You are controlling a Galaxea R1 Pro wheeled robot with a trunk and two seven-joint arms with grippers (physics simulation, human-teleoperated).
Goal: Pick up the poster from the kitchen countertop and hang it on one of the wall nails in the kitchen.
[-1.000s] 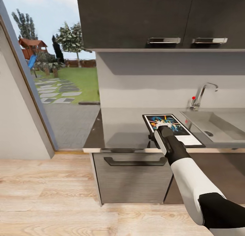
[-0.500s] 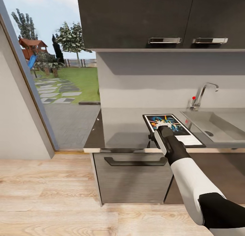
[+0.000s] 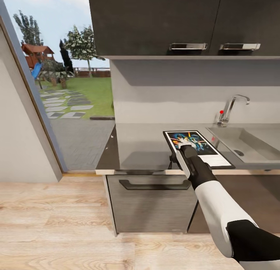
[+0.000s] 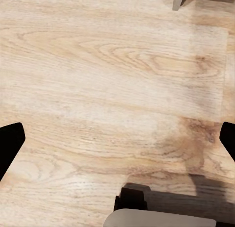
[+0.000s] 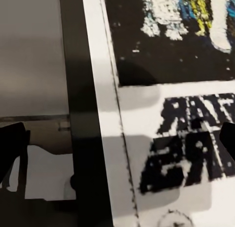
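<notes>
One flat black-framed Star Wars poster (image 3: 196, 147) is seen lying on the long grey glossy countertop (image 3: 140, 145), left of the sink; the right gripper (image 5: 117, 138) is held spread just above its near-left edge, evidently for grasping.

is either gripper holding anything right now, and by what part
Nothing is held. The right gripper is open over the poster's near left edge; the left gripper is open above the floor.

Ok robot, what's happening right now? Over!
Right gripper open, over poster's near edge. Poster flat on countertop, not grasped. Left gripper open above floor.
</notes>
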